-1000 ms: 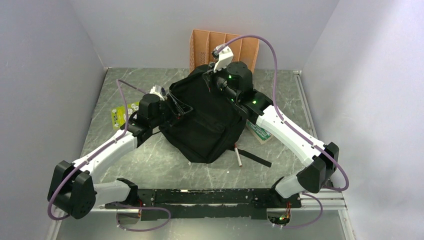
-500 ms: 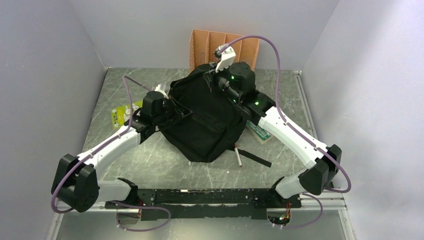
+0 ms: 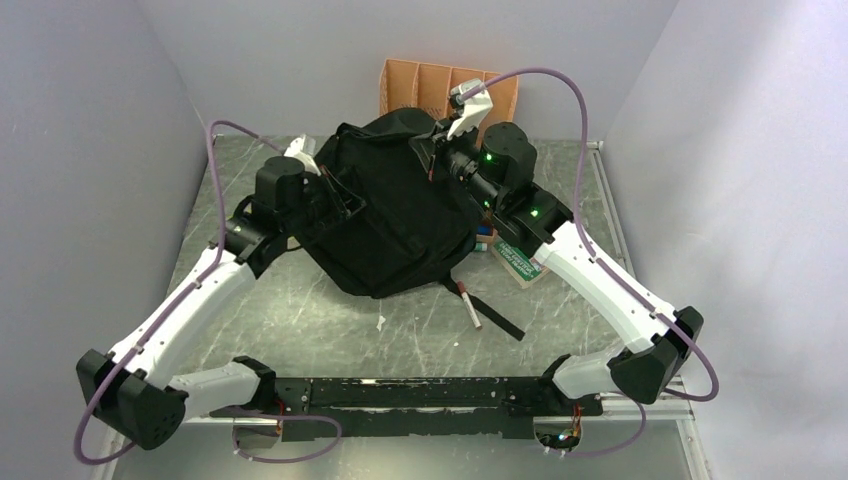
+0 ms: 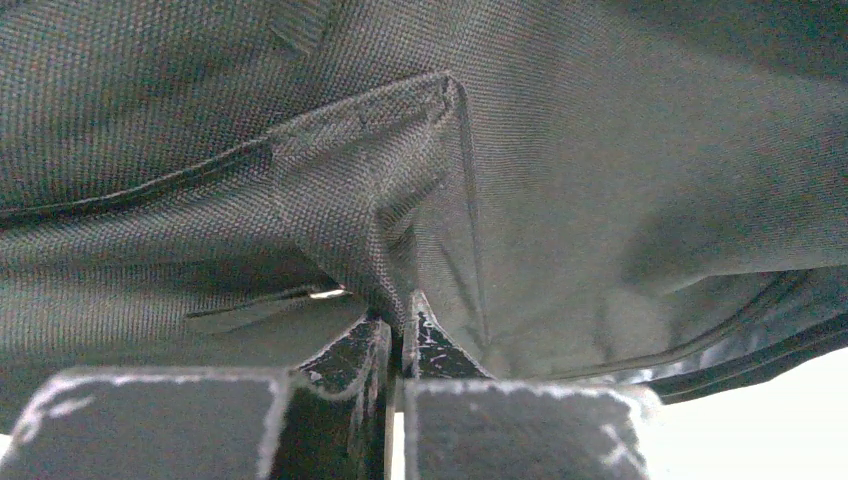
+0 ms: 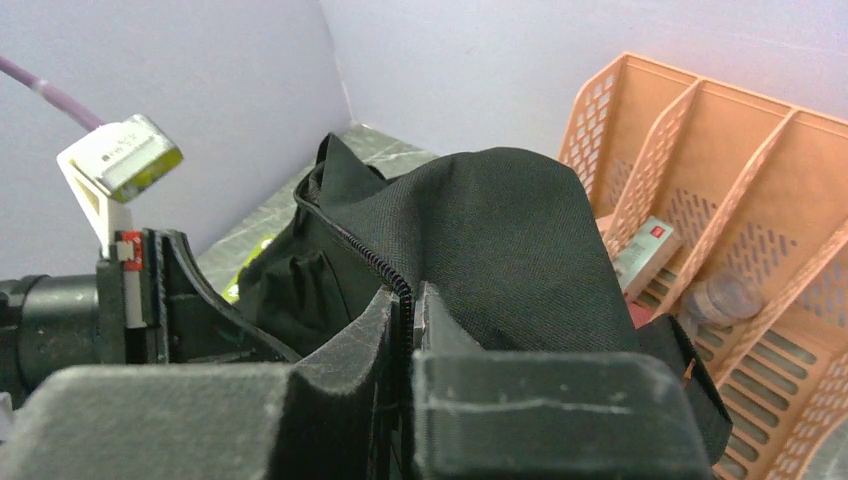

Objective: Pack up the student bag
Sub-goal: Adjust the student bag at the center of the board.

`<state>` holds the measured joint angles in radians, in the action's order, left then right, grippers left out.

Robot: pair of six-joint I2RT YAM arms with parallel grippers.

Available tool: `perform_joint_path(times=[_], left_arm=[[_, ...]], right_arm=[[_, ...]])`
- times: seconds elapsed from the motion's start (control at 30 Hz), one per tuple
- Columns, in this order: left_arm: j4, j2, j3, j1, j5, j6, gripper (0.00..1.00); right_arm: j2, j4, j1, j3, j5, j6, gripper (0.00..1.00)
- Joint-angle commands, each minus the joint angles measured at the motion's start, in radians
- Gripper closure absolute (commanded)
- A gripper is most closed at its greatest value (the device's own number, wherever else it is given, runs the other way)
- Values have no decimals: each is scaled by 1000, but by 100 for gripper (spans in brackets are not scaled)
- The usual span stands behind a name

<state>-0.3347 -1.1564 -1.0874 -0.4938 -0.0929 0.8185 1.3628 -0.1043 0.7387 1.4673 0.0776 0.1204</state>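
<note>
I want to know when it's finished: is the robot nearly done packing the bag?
Not nearly. Done: the left gripper is shut on a fold of the student bag and the right gripper on its zipper edge. In hand: holding the bag by those two spots. Left: a book and a pen lie on the table outside it.

Grey marbled table (image 3: 300,320) bears student bag (image 3: 390,230), book (image 3: 522,265), pen (image 3: 468,303), orange organiser (image 3: 410,88).

Most of the student bag (image 4: 560,150) outside left wrist view; green book (image 3: 519,264) half under right arm (image 3: 600,278)
</note>
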Motion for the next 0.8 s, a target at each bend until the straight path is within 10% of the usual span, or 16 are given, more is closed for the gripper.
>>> perform_joint_path(times=[0.0, 0.77], left_arm=[[-109, 55, -113, 9, 69, -85, 95], [-305, -131, -182, 23, 80, -288, 95]], right_arm=[[-21, -38, 13, 37, -71, 76, 100], [-188, -198, 27, -410, -8, 320, 100]])
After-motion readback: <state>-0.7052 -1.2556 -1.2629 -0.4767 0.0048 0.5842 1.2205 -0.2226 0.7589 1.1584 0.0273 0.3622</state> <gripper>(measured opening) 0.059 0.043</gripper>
